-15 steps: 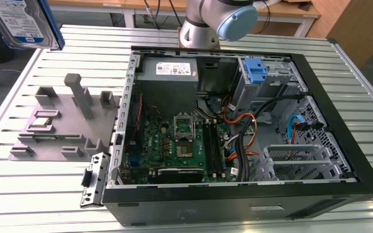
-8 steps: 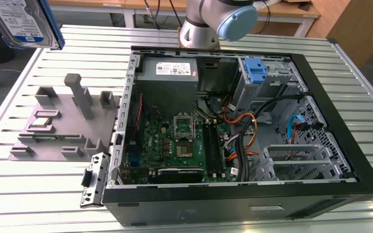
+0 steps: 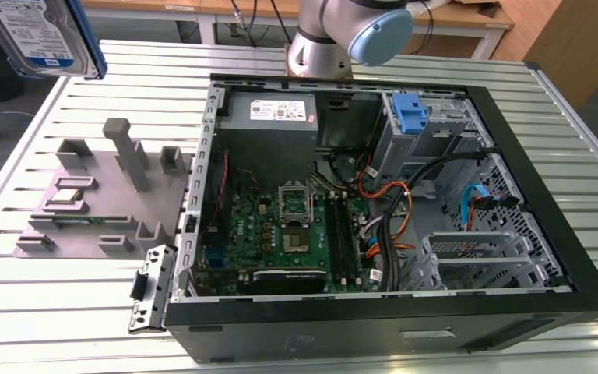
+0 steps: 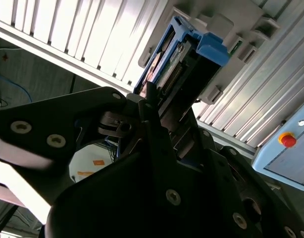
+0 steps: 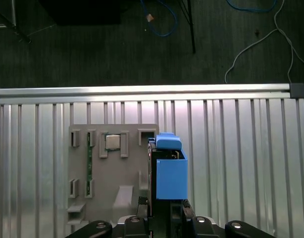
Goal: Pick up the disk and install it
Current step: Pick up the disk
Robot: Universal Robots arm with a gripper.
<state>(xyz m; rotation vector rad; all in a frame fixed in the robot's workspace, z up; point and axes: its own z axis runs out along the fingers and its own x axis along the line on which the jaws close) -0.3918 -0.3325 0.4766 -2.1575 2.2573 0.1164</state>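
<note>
The disk point(image 3: 41, 33), a silver hard drive with a white-and-blue label and blue plastic rails, hangs high above the table at the exterior view's far left, over the grey fixture point(image 3: 102, 199). In the first wrist view I see the disk point(image 5: 168, 171) edge-on, its blue rail facing the camera, with my gripper point(image 5: 164, 207) shut on its near end. In the second wrist view the dark fingers point(image 4: 149, 101) clamp the disk point(image 4: 191, 52) from both sides. The open computer case point(image 3: 564, 202) lies to the exterior view's right.
The grey fixture point(image 5: 107, 168) on the slatted metal table point(image 3: 278, 54) holds a small chip point(image 3: 65, 195). Inside the case are a grey power-supply box point(image 3: 270, 111), a blue latch point(image 3: 409, 114) at the drive bay, the motherboard point(image 3: 278, 234) and loose cables point(image 3: 403, 195).
</note>
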